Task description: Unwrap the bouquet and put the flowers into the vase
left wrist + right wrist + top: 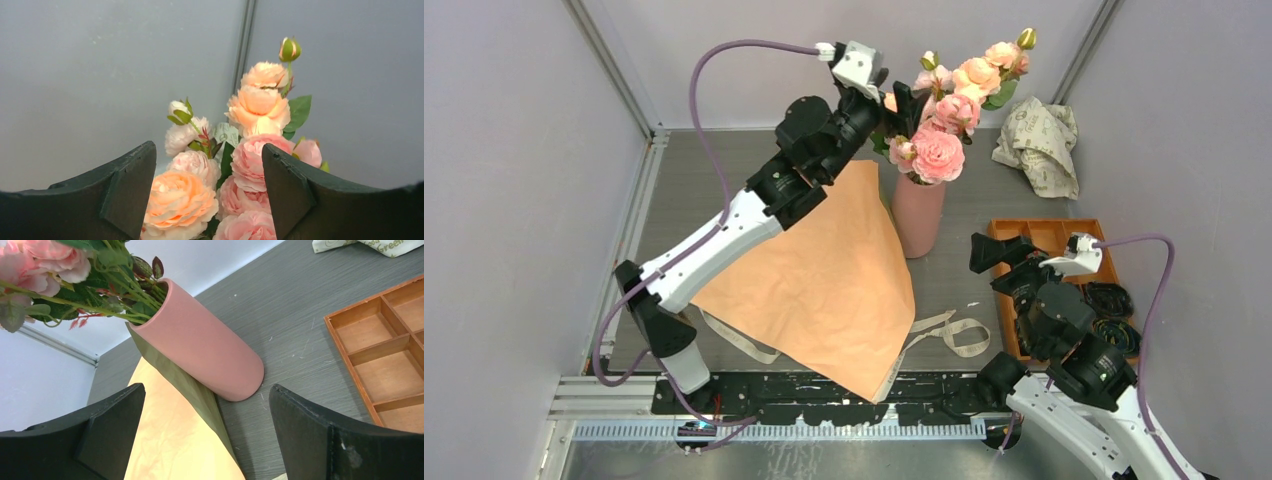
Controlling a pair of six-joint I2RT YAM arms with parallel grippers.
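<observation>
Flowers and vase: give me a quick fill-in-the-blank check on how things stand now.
The pink and peach flowers stand ____ the tall matte pink cylinder vase. The spread-out wrapping paper shows its ____ side upward. The left arm's fingers, flanking them, are ____.
Missing: inside; orange; open.
</observation>
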